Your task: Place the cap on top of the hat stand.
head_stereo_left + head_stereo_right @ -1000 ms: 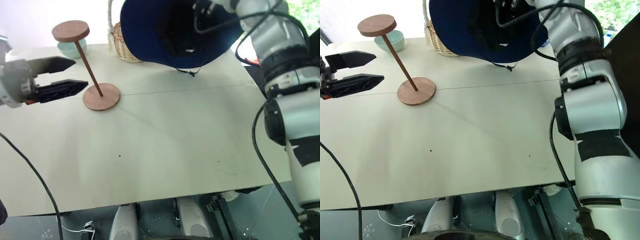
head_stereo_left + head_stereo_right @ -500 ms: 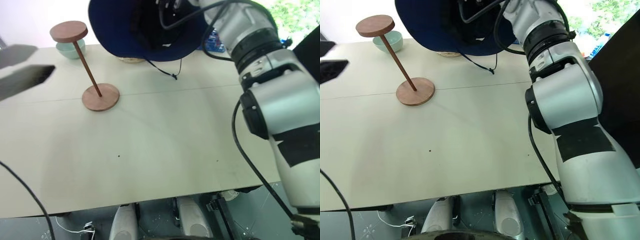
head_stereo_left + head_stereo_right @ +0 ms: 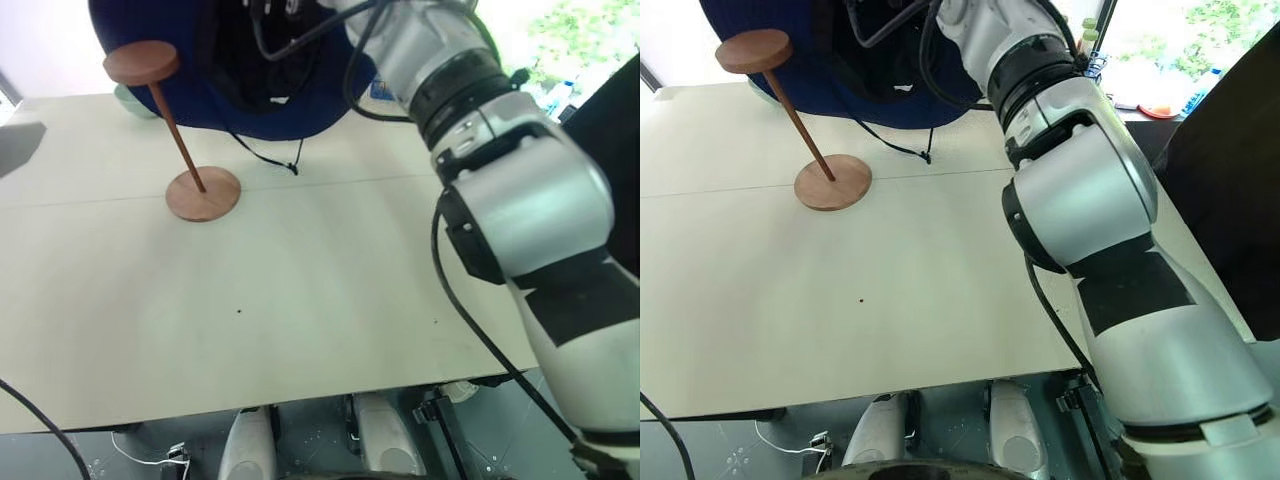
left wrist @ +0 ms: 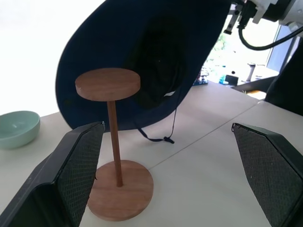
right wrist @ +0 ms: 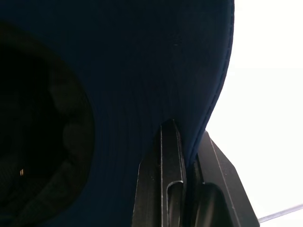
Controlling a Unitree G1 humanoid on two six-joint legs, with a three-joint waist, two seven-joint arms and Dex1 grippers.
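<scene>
The cap is a navy sun hat with a wide brim. It hangs tilted in the air just behind the disc top of the hat stand, with its hollow underside facing the stand. A thin chin cord dangles from it toward the table. My right gripper is shut on the edge of the cap's brim. The brown wooden hat stand stands upright on its round base. My left gripper is open wide to the stand's left, apart from it, with nothing between its fingers.
A pale green bowl sits on the cream table behind the stand. Bottles stand at the far right, off the table's back corner. The table's front edge runs far in front of the stand.
My right arm has carried the cap leftward, from over the back middle of the table to just behind the stand's disc. My left gripper has drawn back to the left, away from the stand.
</scene>
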